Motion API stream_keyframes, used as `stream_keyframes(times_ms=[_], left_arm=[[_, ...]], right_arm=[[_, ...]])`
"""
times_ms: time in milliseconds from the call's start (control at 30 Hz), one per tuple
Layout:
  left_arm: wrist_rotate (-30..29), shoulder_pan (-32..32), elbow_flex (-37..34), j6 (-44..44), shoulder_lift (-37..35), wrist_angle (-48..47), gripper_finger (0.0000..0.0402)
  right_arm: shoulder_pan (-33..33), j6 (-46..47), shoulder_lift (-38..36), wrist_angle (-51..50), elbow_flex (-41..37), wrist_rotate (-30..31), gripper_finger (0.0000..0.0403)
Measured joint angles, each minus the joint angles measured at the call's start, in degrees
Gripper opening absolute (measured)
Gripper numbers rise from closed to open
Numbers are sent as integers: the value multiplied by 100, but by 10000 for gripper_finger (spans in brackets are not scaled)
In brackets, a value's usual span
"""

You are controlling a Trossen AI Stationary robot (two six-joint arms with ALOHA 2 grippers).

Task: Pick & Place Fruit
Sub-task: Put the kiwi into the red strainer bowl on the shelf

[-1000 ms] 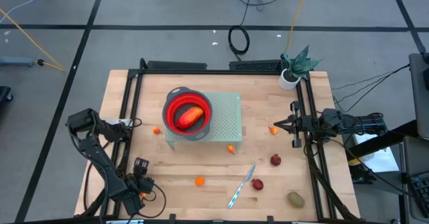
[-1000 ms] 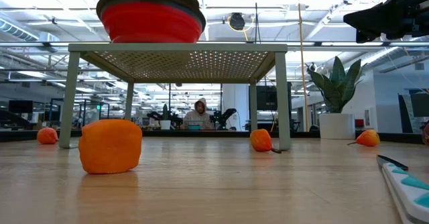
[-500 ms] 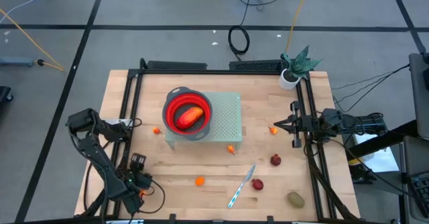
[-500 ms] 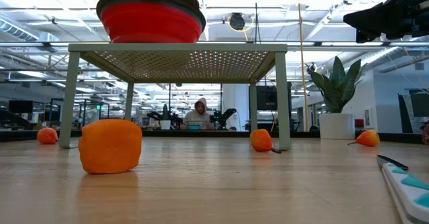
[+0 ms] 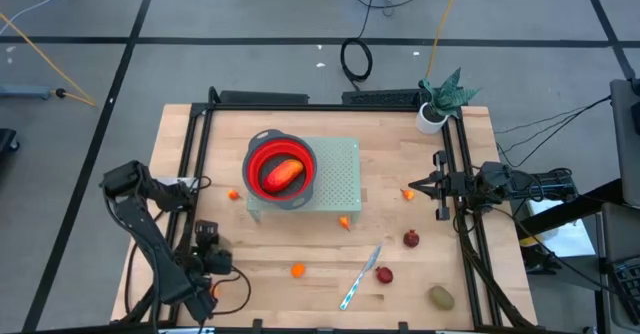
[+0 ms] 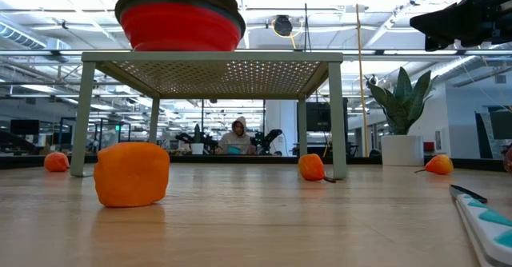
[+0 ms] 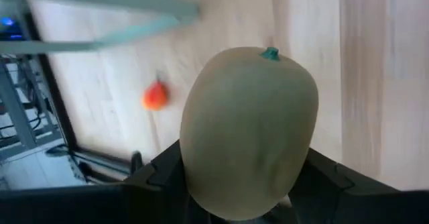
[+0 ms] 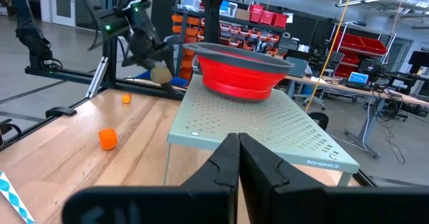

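Note:
My left gripper (image 5: 206, 248) hangs over the table's near left part, shut on a pale tan oval fruit (image 7: 248, 130) with a green stem tip. The right wrist view shows that fruit (image 8: 159, 73) from afar. A red bowl (image 5: 280, 169) with an orange fruit (image 5: 286, 172) inside stands on a green perforated stand (image 5: 338, 174). Loose fruits rest on the wood: small orange ones (image 5: 298, 270) (image 5: 345, 222), a dark red one (image 5: 411, 238), a red one (image 5: 384, 274) and an olive-brown one (image 5: 441, 297). My right gripper (image 8: 238, 158) is shut and waits at the table's right edge (image 5: 437, 186). My left gripper pinches the tan fruit by its two long sides (image 7: 196, 167) between its fingers (image 7: 158, 178). The fingers slant down from the near left. The fruit's stem end (image 7: 270, 52) points away from the gripper. The fruit is lifted clear of the table.
A silver-and-blue knife (image 5: 360, 277) lies near the front edge. A potted plant (image 5: 438, 102) stands at the far right corner. Black rails (image 5: 190, 174) run along the left and right sides. An orange fruit (image 6: 132, 173) sits close to the low camera.
My left gripper has risen from the table with the tan fruit, gone a little toward the far edge and tipped. The fruit is now lifted clear.

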Motion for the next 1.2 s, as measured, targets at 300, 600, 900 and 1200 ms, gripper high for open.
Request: stream_keyframes(times_ms=[300,600,900,1200], left_arm=[[-1243,80,636,-1473,-2,78,191],[-1947,148,1131,-3064,-4,1102,192],[-1942,650,1198,-4395,-4,3060,185],[-2289,1072,1198,-3850,-4,5555,192]], right_arm=[[1,0,0,0,0,0,0],[0,0,1,-2,0,1,0],[0,0,-1,-3,0,1,0],[1,0,-1,-4,0,1,0]])
